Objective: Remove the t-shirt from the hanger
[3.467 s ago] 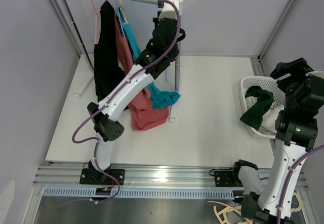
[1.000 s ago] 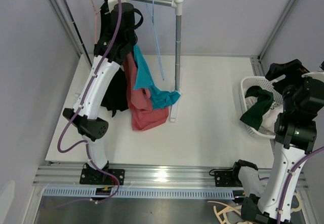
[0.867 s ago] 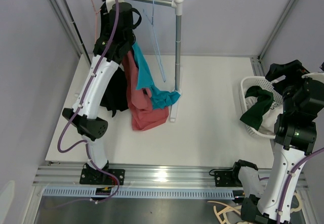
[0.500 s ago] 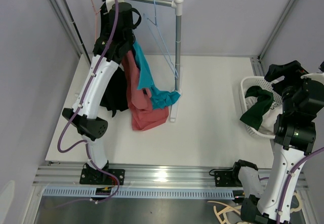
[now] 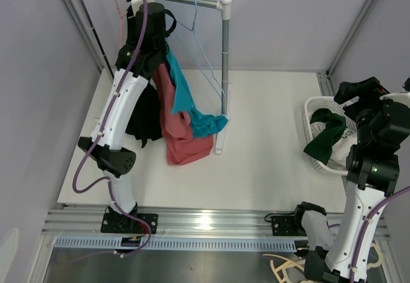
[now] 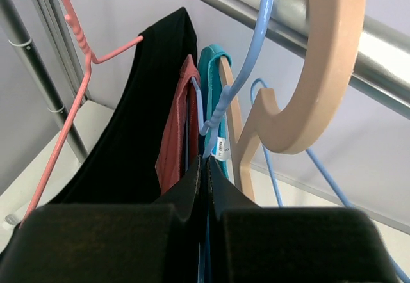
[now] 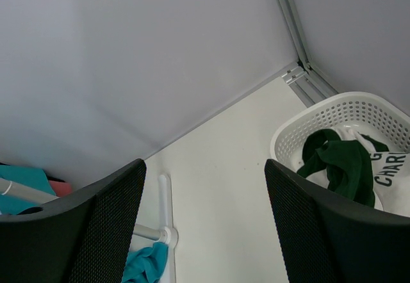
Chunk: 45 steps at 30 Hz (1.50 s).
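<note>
Teal t-shirt (image 6: 211,62) hangs from rail (image 6: 384,46) on wooden hanger (image 6: 320,84), next to red t-shirt (image 6: 179,129); small white tag (image 6: 221,148) unreadable. Left gripper (image 6: 204,168) clamped on blue hanger (image 6: 246,59) neck. Right gripper (image 7: 204,168) spread wide, empty, near basket (image 7: 320,113); white garment (image 7: 387,168) inside reads "CHAR".

the left arm (image 5: 122,104) rises steeply from its base, elbow jutting low at the near left, its long forearm stretched up and away toward the far left. at its tip the left gripper (image 6: 204,168) has both fingers pressed flat together. the right arm (image 5: 359,219) stands nearly upright at the right edge, its wrist bent forward at the top. the right gripper (image 7: 204,168) is raised, its fingers (image 7: 96,225) spread wide apart.
</note>
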### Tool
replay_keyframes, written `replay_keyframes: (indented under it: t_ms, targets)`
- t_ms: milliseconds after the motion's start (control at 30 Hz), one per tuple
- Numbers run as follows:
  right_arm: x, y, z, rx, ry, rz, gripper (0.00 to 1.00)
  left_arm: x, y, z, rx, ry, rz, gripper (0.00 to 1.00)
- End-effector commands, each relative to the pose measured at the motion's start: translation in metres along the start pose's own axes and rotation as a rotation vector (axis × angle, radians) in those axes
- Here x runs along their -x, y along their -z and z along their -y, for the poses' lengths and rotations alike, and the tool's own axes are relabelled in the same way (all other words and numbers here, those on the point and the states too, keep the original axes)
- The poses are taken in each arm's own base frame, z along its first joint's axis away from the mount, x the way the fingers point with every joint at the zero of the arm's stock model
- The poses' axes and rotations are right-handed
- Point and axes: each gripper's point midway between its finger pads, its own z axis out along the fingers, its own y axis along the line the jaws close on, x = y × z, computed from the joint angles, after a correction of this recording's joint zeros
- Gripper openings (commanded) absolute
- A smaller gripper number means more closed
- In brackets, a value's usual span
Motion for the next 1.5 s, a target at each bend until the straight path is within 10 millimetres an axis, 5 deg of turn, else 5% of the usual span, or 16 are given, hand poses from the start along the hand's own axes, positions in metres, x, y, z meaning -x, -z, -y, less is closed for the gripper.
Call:
replay_keyframes:
  t_ms: [0,400,667,900,1133,1333,1467]
  targets:
    - [0.003,0.003,-0.007,0.033,-0.01,0.01,0.8,0.021,0.007,-0.014,0.02,0.021,0.032,0.01]
    - [-0.002,0.001,-0.015,0.079,-0.006,-0.014,0.8,0.092,0.052,-0.046,0.017,0.041,0.175,0.01]
    - [-0.003,0.001,-0.028,0.141,-0.002,-0.027,0.8,0.13,0.071,-0.036,-0.115,0.066,0.276,0.01]
    - [-0.007,0.002,-0.039,0.197,0.018,-0.06,0.8,0.128,0.095,-0.039,-0.133,0.07,0.255,0.01]
    - [-0.032,0.016,-0.098,0.486,0.087,-0.182,0.83,0.13,0.146,-0.058,-0.075,0.03,0.293,0.01]
    - [-0.043,0.028,-0.119,0.579,0.142,-0.203,0.83,0.132,0.185,-0.08,-0.063,0.074,0.296,0.01]
    - [-0.065,0.053,-0.152,0.798,0.152,-0.31,0.81,0.104,0.194,-0.083,-0.043,0.054,0.234,0.01]
